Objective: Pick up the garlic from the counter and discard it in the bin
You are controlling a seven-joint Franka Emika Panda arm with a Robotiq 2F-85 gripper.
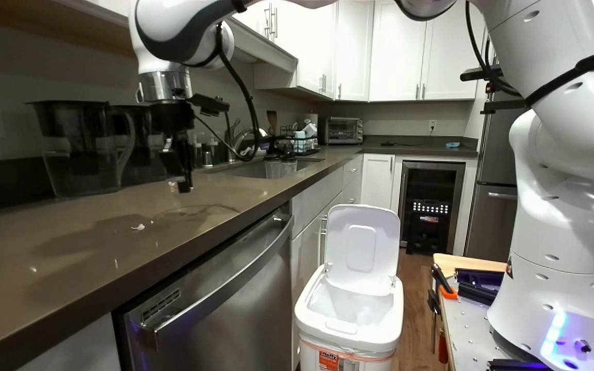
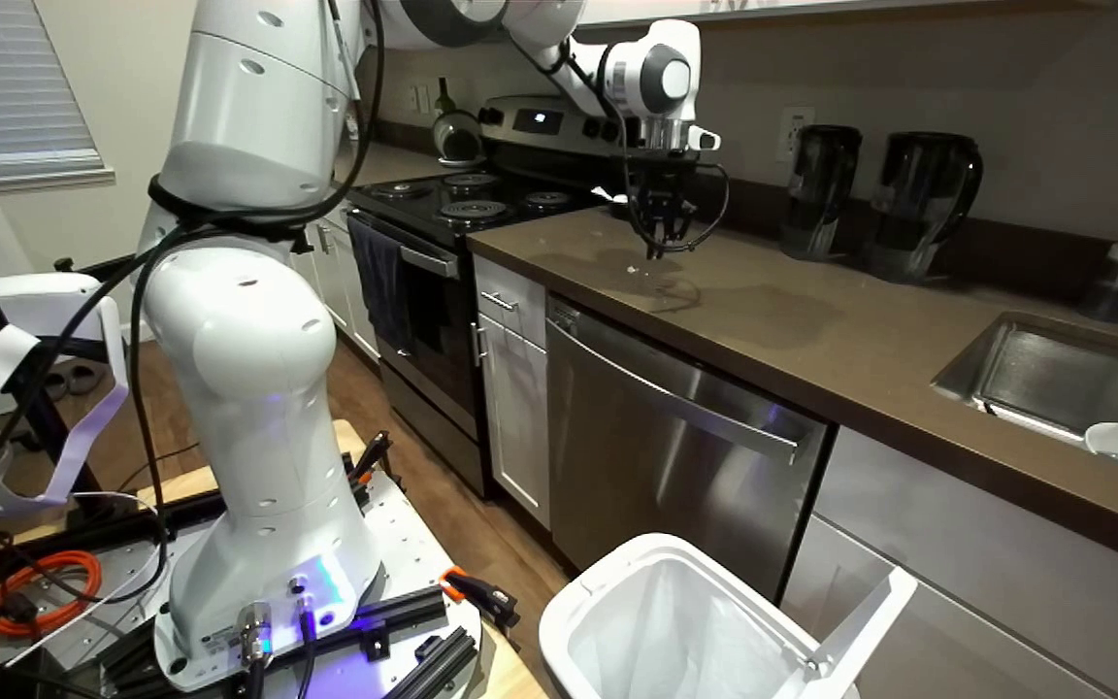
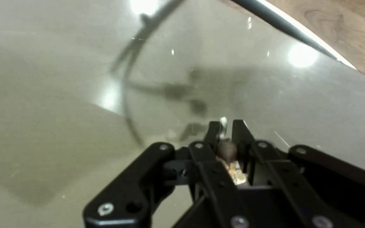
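My gripper (image 1: 182, 189) hangs low above the dark counter (image 1: 80, 257), apart from it. In the wrist view its fingers (image 3: 226, 123) are closed around a brownish lumpy garlic piece (image 3: 227, 150), with a cream-orange part behind it. This garlic also shows beside the fingertips in an exterior view (image 1: 173, 186). A small white garlic piece (image 1: 138, 226) lies loose on the counter, also in an exterior view (image 2: 633, 269); a white bit (image 3: 223, 121) shows between the fingertips in the wrist view. The white bin (image 1: 348, 335) stands on the floor with its lid (image 1: 363, 247) raised.
A steel dishwasher (image 1: 225, 309) is under the counter, beside the bin. Two water pitchers (image 1: 85, 154) stand against the wall behind the gripper. A sink (image 2: 1064, 374) and a black stove (image 2: 472, 209) lie along the counter to either side.
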